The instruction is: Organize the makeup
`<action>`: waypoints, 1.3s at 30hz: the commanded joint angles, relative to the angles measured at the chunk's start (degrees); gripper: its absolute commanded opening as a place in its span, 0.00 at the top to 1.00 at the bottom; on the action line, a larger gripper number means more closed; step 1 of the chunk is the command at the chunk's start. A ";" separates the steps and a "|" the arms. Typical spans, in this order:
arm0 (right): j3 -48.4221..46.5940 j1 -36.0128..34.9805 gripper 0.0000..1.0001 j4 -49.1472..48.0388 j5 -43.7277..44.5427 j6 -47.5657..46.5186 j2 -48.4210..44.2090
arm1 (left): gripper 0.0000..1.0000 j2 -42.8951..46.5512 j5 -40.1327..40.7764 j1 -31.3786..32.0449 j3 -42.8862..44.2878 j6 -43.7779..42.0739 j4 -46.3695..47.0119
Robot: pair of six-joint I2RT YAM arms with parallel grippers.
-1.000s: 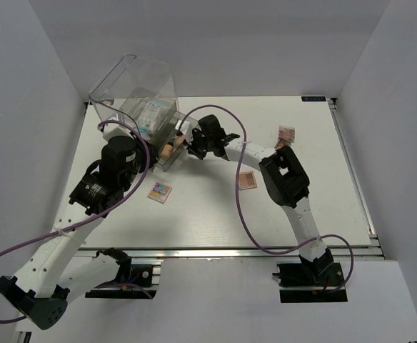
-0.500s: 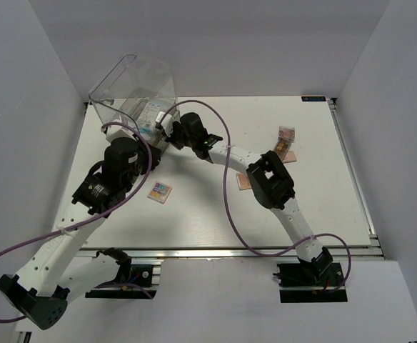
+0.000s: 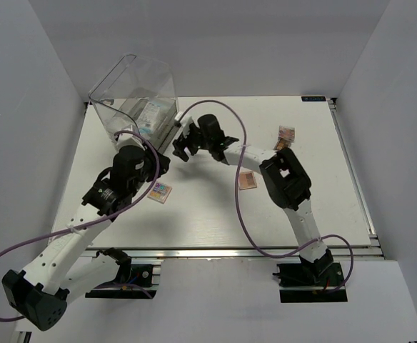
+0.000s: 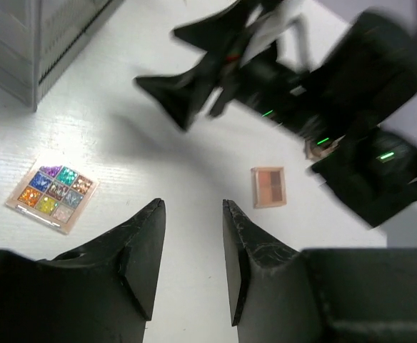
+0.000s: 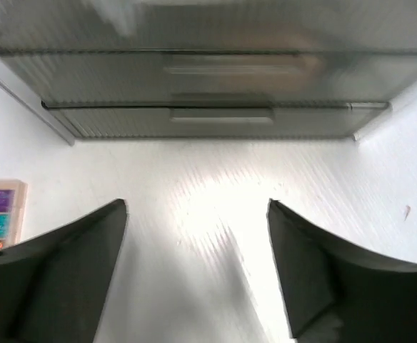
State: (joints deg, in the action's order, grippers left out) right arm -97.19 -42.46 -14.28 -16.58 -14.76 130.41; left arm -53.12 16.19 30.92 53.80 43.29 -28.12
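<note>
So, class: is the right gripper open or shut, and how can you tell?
Open. The right gripper shows its fingers wide apart in the right wrist view, with only bare table between them.

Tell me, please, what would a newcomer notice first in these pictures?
The large clear drawer box at the far left corner of the table draws the eye first, with the right gripper open and empty just before its drawers. Next comes the bright multicoloured palette, lying flat near the left gripper.
</note>
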 commanded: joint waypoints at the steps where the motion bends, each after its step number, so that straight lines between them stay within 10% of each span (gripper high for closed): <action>1: 1.38 6.23 0.11 -1.54 -9.84 10.60 -5.26 | 0.52 -1.36 -4.05 0.02 -1.85 -1.28 4.56; 15: -10.38 7.65 0.38 -15.86 -24.11 66.33 13.90 | 0.49 -2.69 -2.21 0.02 -1.24 -0.66 3.51; 39: -27.26 5.19 0.44 -17.80 -17.18 76.37 26.91 | 0.49 -1.19 0.25 0.02 -2.38 3.56 2.72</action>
State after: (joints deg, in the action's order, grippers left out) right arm -120.95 -36.88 -29.74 -34.87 60.40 156.64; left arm -55.79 15.11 30.92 51.00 46.19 -25.26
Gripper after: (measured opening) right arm 0.561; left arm 0.513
